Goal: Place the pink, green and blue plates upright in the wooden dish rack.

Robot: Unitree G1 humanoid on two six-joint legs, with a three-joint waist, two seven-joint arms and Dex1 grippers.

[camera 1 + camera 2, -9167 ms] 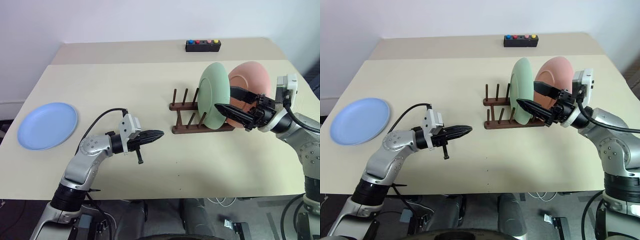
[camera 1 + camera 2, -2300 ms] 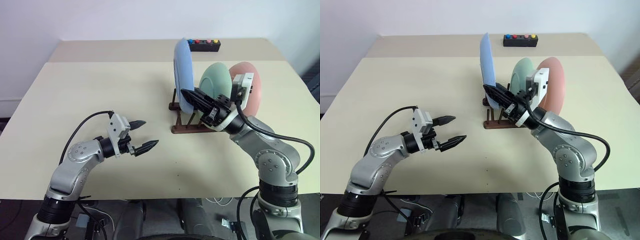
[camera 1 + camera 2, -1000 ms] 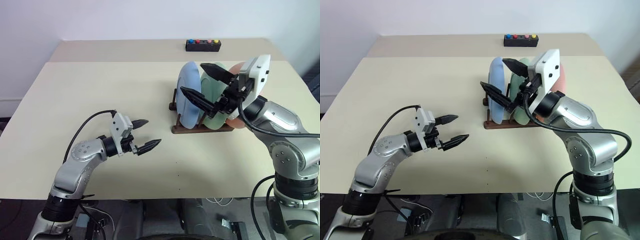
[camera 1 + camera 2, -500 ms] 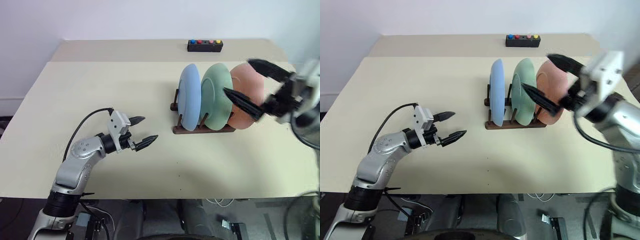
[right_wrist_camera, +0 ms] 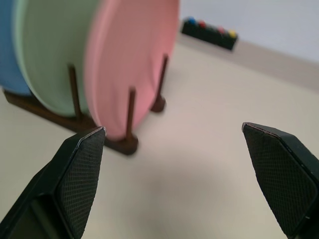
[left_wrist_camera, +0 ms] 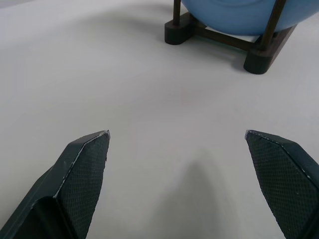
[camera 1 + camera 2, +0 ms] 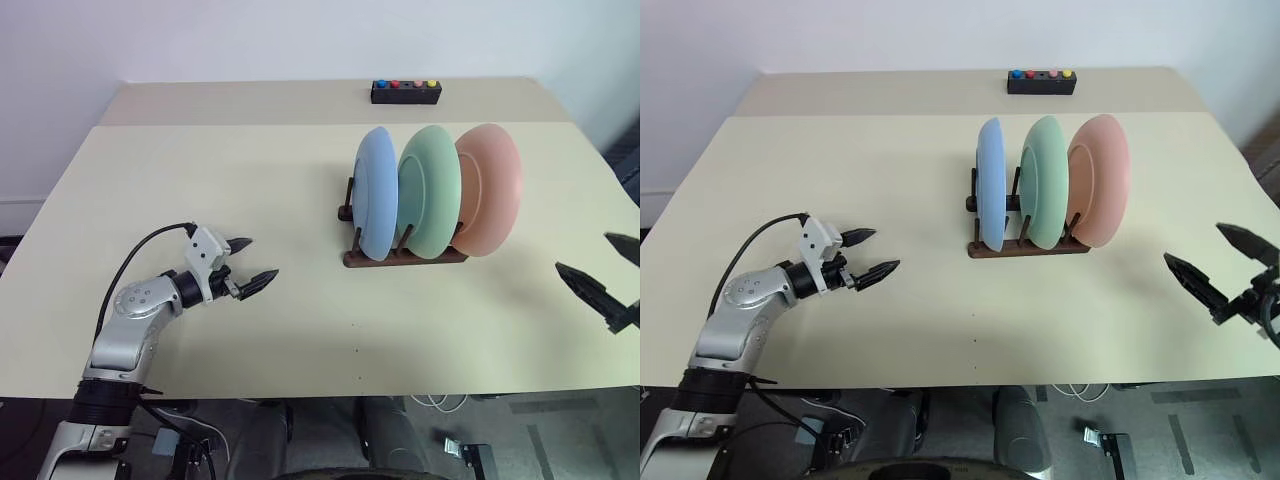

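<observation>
Three plates stand upright side by side in the wooden dish rack [image 7: 400,257]: the blue plate [image 7: 377,205] on the left, the green plate [image 7: 428,203] in the middle, the pink plate [image 7: 491,203] on the right. My left gripper [image 7: 250,264] hovers open over the table well to the left of the rack, holding nothing. My right gripper [image 7: 605,270] is open and empty at the table's right edge, clear of the plates. In the right wrist view the pink plate [image 5: 130,59] and rack pegs [image 5: 130,115] lie ahead of the open fingers.
A black box with coloured buttons [image 7: 406,92] sits at the back of the table. The beige tabletop [image 7: 220,180] stretches bare to the left and in front of the rack. The table's right edge runs close to my right gripper.
My right gripper has let go at the rack and swung far out to the right and down. The left gripper has drifted left, away from the rack. The plates stand still.
</observation>
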